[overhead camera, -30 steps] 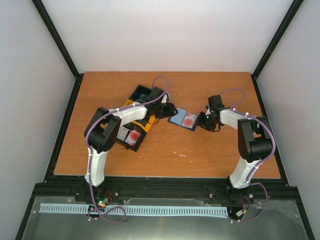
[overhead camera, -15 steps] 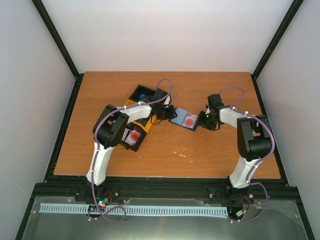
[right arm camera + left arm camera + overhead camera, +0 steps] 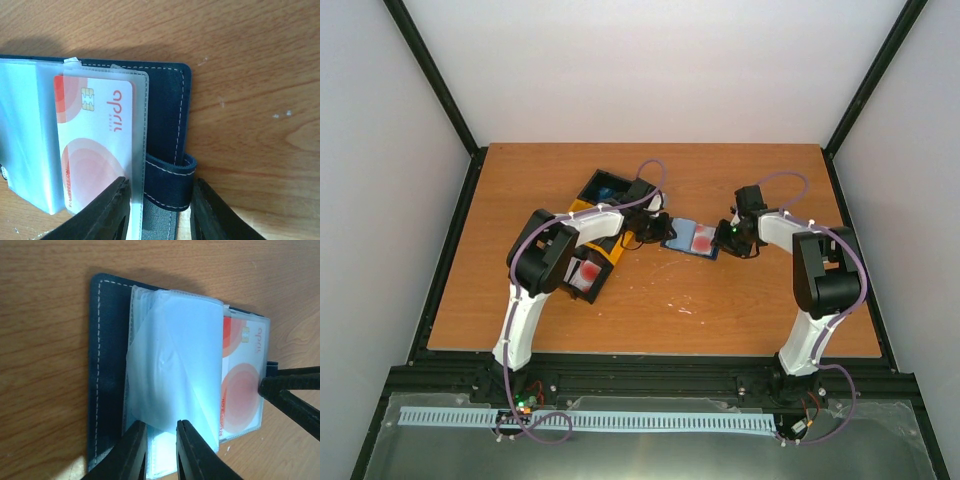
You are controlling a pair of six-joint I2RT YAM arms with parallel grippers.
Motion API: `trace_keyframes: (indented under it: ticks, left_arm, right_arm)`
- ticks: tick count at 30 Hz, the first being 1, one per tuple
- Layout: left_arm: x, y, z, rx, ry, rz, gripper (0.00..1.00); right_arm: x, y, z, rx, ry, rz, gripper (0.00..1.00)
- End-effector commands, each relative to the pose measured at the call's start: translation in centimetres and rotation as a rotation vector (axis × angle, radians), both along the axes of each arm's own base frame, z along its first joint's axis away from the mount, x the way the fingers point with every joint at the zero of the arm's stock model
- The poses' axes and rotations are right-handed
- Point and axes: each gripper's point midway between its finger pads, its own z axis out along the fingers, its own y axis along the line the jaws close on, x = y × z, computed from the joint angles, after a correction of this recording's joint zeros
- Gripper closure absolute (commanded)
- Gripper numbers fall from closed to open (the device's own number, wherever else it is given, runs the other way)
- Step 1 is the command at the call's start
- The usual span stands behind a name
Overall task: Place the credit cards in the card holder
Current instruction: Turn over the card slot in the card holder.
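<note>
Card holder (image 3: 107, 365), open on counter (image 3: 720, 300): white-red credit card (image 3: 95, 145) in sleeve. Tray (image 3: 578, 208): second card (image 3: 585, 275). Left claw (image 3: 161, 450) part open over clear sleeve (image 3: 175, 365). Right claw (image 3: 160, 210) astride tab (image 3: 167, 185), grip unclear.

One camera looks down from behind my bases over the whole worktop (image 3: 720, 310); both wrist cameras closely face the card holder (image 3: 107, 365).

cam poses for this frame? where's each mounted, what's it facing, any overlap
Top external: above and behind the bases, looking down on the table; left arm and right arm show.
Left wrist: looks along the left fingers at the open card holder; right fingers at right edge.
Right wrist: looks along the right fingers at the holder's clasp side.
Shared: both wrist views see the same white-and-red card in its sleeve.
</note>
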Motion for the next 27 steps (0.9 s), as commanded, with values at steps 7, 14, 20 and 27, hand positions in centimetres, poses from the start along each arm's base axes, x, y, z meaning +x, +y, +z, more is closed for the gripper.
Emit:
trace_keyframes:
  ticks: [7, 14, 20, 27]
  left_arm:
    - [0.3, -1.5, 1.4, -0.076, 0.001, -0.041, 0.85]
    - [-0.6, -3.5, 3.5, -0.212, 0.002, -0.138, 0.78]
    - [-1.3, -5.4, 5.6, -0.363, -0.029, -0.249, 0.66]
    - [-1.8, -6.3, 5.4, -0.403, -0.031, -0.289, 0.58]
  right_arm:
    - [-1.1, -0.2, -2.3, -0.018, 0.073, 0.011, 0.66]
    - [-1.2, -0.1, -2.3, -0.015, 0.075, 0.011, 0.66]
    - [-1.2, 0.0, -2.3, -0.007, 0.074, 0.010, 0.66]
    - [-1.2, -0.2, -2.2, -0.014, 0.074, 0.002, 0.67]
